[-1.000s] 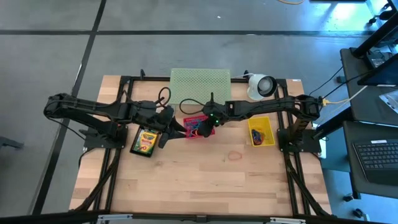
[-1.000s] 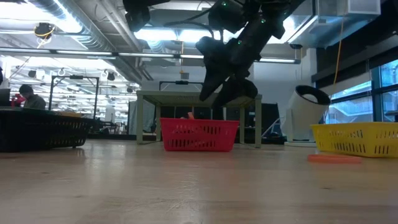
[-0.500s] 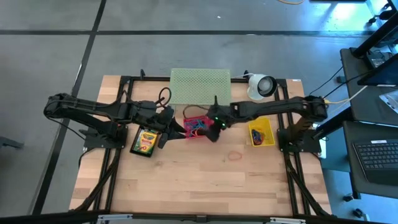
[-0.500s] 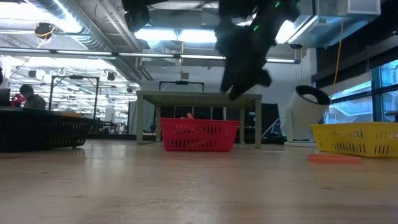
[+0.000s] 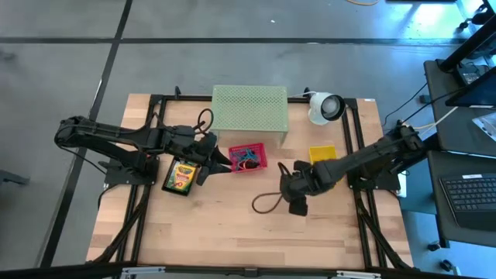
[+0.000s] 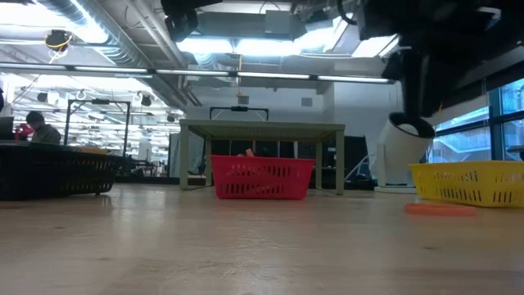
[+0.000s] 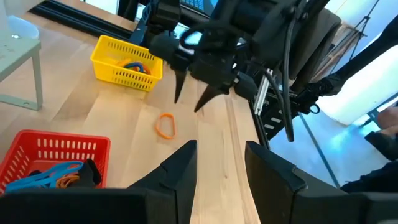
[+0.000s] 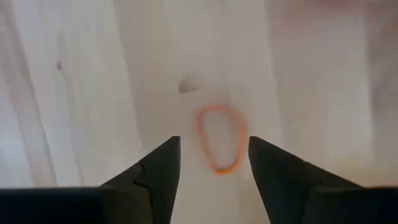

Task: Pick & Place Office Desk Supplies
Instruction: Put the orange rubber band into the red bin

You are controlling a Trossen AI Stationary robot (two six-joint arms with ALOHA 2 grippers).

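An orange rubber band (image 8: 219, 138) lies flat on the bare wood; in the left wrist view the orange rubber band (image 7: 165, 126) sits just under my right gripper (image 7: 189, 102). My right gripper (image 8: 214, 149) hangs open above it, fingers pointing down, one on either side and clear of it. My left gripper (image 7: 221, 168) stands open and empty beside the red basket (image 5: 248, 157), which holds blue and orange bands. A yellow-and-green crayon box (image 5: 180, 176) lies in a black basket by the left arm. The yellow basket (image 7: 127, 62) also holds bands.
A pale green mesh stand (image 5: 249, 112) and a white round device (image 5: 326, 107) stand at the far edge. A dark cable loop (image 5: 267, 203) hangs beside the right gripper. Bare wood lies toward the near edge.
My right gripper has swung from above the red basket toward the table's near right, tipping to point steeply down, and now hangs over the orange rubber band. The left arm has kept still.
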